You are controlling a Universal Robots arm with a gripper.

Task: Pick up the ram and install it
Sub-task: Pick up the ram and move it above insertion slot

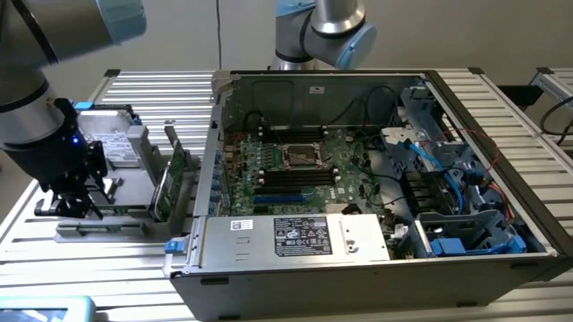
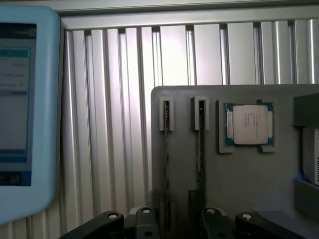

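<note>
Your hand (image 1: 70,204) hangs low over the grey holder (image 2: 239,174), fingers parted, gripping nothing; slatted table (image 2: 109,124) flanks the holder's edge. The ram (image 2: 166,149) stands edgewise in its slot, just beside the hand.

1. Arm (image 1: 36,74): upper links cut off by the picture's edge.
2. Gripper (image 2: 175,209): body cut off by the picture's edge.
3. Ram (image 2: 166,159): seen edge-on, so chips and label are hidden; one end lies behind the gripper.
4. Tablet (image 2: 22,114): cut off by the picture's edge; screen text blurred, unreadable.
5. Processor (image 2: 248,124): lid printing too blurred to read.
6. Second arm (image 1: 321,30): top cut off; base hidden behind the case (image 1: 268,80).
7. Power supply label (image 1: 302,236): print too small to read.
</note>
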